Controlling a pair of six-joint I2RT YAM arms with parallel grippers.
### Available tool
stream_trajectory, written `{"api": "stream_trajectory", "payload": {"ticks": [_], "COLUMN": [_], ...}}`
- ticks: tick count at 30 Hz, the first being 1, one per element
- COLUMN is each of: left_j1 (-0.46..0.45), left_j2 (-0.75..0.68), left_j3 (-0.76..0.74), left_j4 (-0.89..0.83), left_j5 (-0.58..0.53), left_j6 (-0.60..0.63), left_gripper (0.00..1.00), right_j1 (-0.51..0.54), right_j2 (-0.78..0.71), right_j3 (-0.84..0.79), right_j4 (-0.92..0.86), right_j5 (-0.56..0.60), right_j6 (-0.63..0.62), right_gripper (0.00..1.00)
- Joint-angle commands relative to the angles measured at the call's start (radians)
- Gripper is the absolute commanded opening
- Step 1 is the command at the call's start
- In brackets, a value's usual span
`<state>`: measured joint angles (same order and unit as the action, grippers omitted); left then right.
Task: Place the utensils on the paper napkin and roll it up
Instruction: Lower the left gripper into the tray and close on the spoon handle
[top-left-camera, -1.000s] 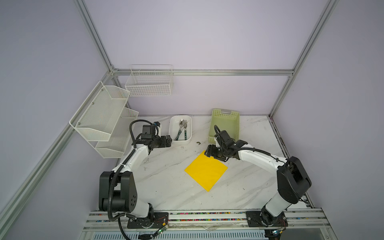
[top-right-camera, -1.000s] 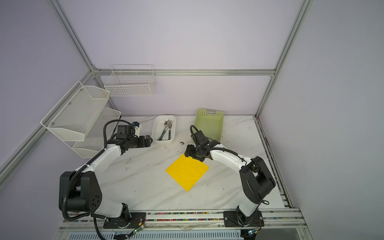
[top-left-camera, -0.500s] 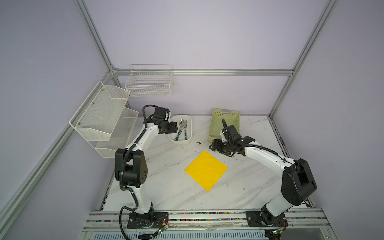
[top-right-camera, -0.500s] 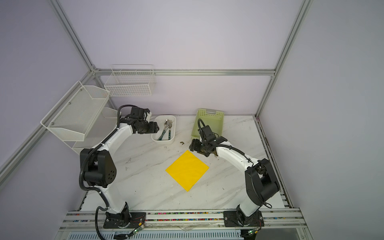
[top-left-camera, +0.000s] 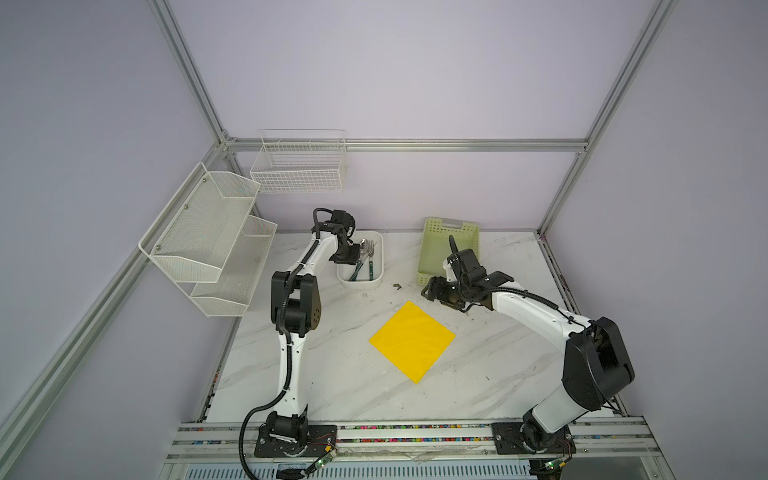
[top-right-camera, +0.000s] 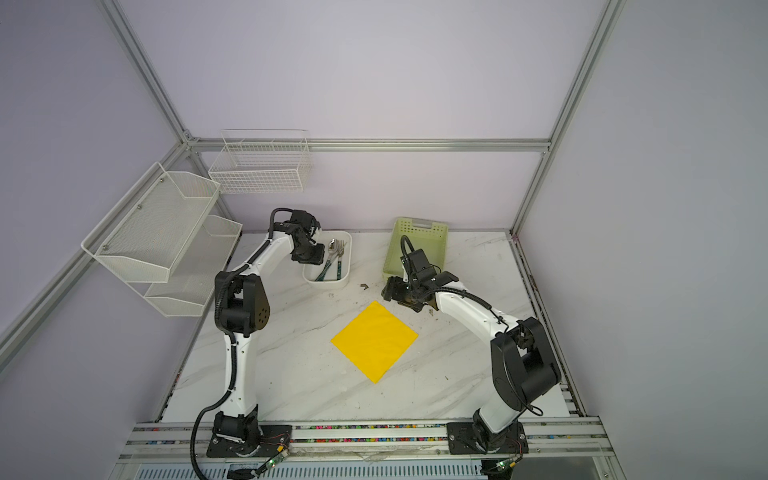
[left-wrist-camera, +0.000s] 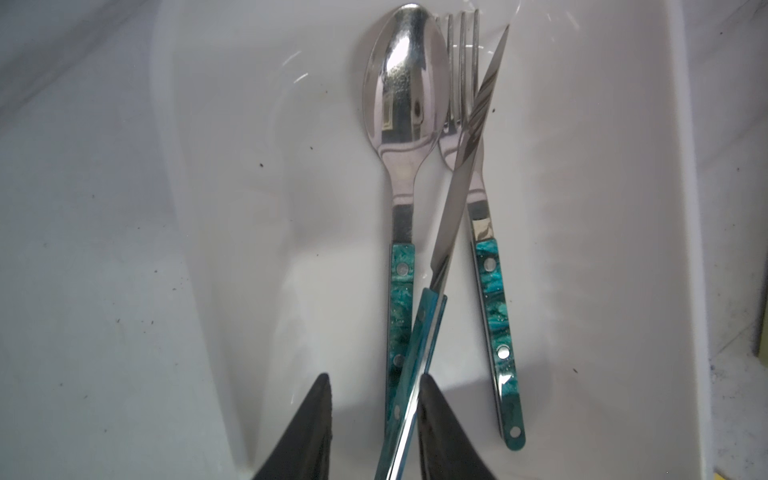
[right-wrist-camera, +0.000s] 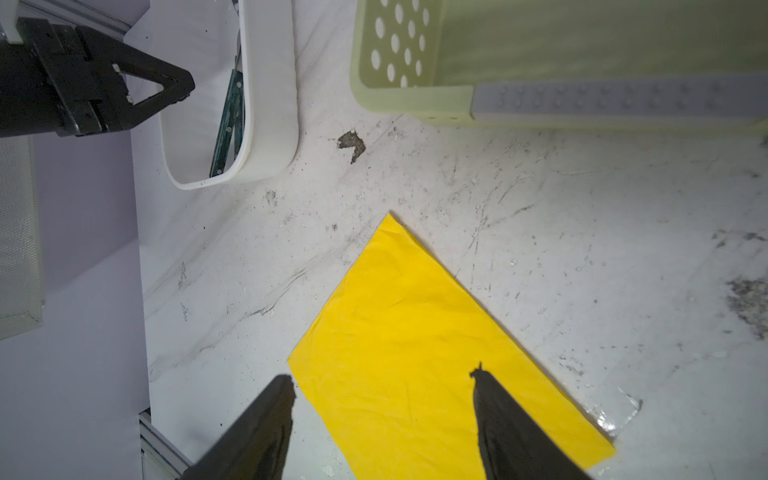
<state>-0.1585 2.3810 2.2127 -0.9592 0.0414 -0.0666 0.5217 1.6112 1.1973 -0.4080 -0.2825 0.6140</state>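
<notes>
Utensils (left-wrist-camera: 401, 208) bunched in tub (top-left-camera: 360, 283) — our left jaws straddle knife handle (left-wrist-camera: 417, 345) for pickup, part-open, nothing gripped; right jaws wide, empty — near napkin (right-wrist-camera: 415, 353).

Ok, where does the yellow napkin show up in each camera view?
Both top views: napkin mid-picture, flat, set like a diamond.
Left wrist: just a sliver in the bottom right corner.
Right wrist: napkin just ahead of the open right pincer, reaching in between its tips.
Shared landmark: the white tub, seen in all four.
</notes>
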Motion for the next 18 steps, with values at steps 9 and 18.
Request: {"api": "stream_trajectory", "payload": {"ticks": [9, 18], "left_j1": [0.0, -0.016], "left_j2": [0.1, 0.141], "left_j3": [0.202, 0.2], "left_j4": [-0.001, 0.01], "left_j5": [0.091, 0.064], "left_j6": [0.05, 0.067], "left_gripper": [0.29, 0.27], "right_j1": [-0.006, -0.006], "right_j2": [0.025, 0.014], "right_j3": [0.015, 0.003], "right_j4": [-0.002, -0.002], "right_j5": [-0.035, -0.04], "right_j6": [-0.002, 0.006], "right_gripper": [0.7, 0.7]}}
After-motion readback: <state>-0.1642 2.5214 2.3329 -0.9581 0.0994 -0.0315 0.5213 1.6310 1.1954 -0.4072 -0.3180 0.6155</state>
